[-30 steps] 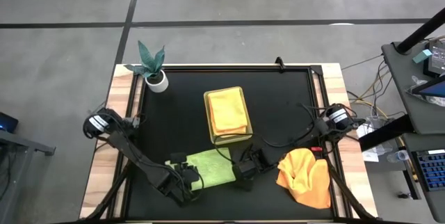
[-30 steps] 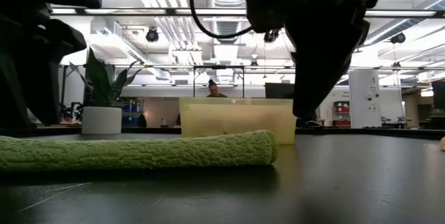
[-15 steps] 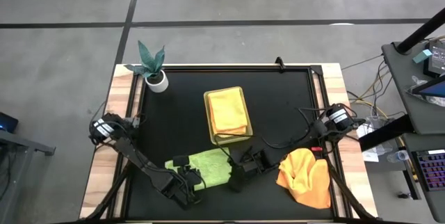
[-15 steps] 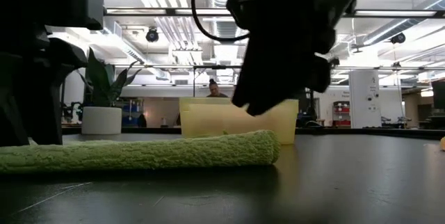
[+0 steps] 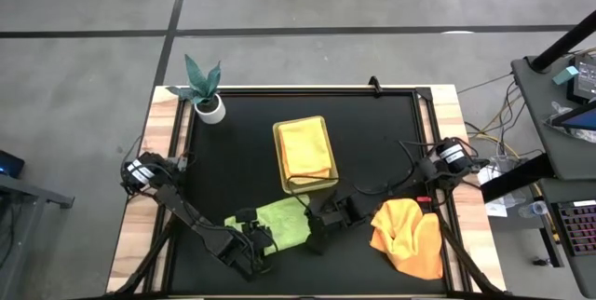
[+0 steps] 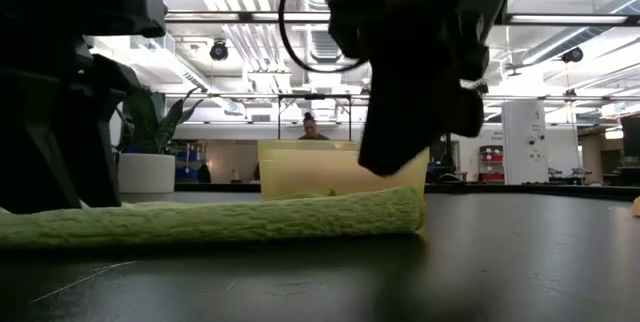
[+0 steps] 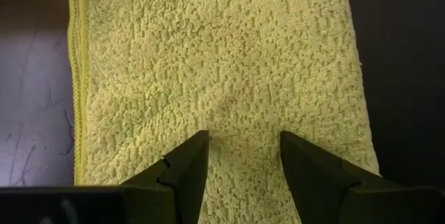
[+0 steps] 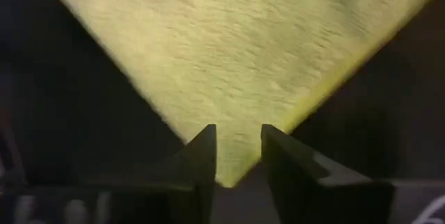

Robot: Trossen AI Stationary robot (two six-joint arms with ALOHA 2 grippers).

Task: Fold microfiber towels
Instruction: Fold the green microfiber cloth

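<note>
A light green microfiber towel [image 5: 275, 223] lies folded into a strip on the black table, its right end [image 6: 400, 207] in the low view. My left gripper [image 5: 255, 244] is open at the strip's near-left end, fingers [image 7: 188, 161] spread over the cloth [image 7: 215, 64]. My right gripper [image 5: 317, 235] is open, its fingers on either side of the towel's right corner [image 8: 233, 172]. A crumpled orange towel [image 5: 410, 237] lies at the near right. Yellow towels [image 5: 305, 149] lie in the tray. My left gripper comes slanting down from the near-left, and its spread fingertips [image 7: 292, 154] stand at the top face of the towel's near-left end [image 7: 240, 140]. I cannot tell whether they touch the cloth. My right gripper points slanting down at the flat corner, and I cannot tell whether it touches.
A yellow-green tray [image 5: 287, 184] stands mid-table, just beyond the green towel. A small potted plant [image 5: 207, 93] is at the far left corner. Bare black table [image 5: 382, 142] stretches toward the far right. A person shows far off in the room [image 6: 308, 127].
My right gripper has gone toward the table's left, in over the green towel's right corner, and has tipped further down. My left gripper has sunk a little onto the towel's left end. The towel's right end now lies slightly farther right.
</note>
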